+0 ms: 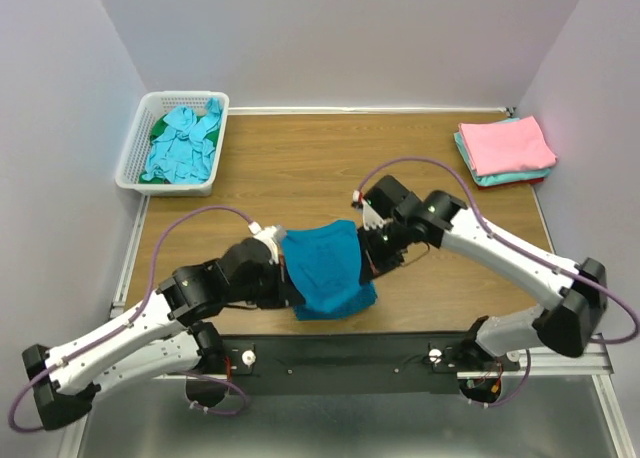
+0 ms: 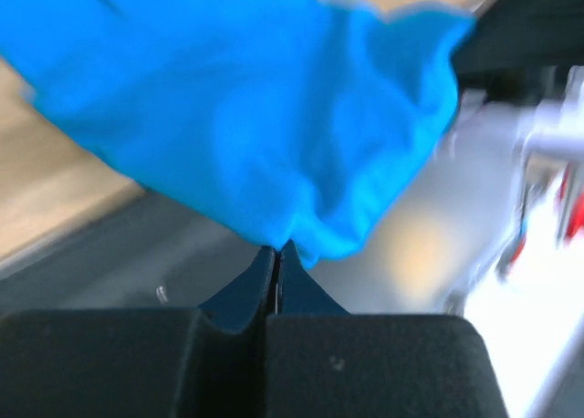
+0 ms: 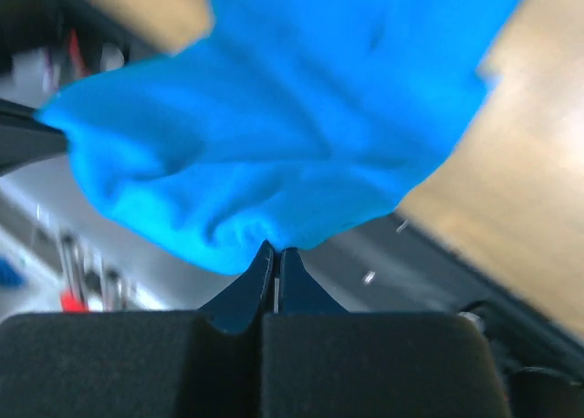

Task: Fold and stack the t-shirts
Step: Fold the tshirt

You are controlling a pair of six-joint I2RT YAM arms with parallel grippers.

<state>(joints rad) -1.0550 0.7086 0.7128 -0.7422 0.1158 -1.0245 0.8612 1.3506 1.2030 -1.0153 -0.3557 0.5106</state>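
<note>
Overhead, the teal-blue t-shirt [image 1: 325, 268] leaves both tips in view; left pincer [image 2: 276, 254] and right pincer [image 3: 276, 254] clench it by the worktop's [image 1: 300, 168] near edge.

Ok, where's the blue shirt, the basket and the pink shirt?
blue shirt [image 1: 325, 268], top view, middle of the cloth.
basket [image 1: 132, 153], top view, left wall.
pink shirt [image 1: 505, 143], top view, its top face.

I can read no text, label, brand or number in any of my three views. The teal-blue t-shirt [image 1: 325, 270] shows only plain cloth to me, and the background in both wrist views is too blurred for reading anything.
</note>
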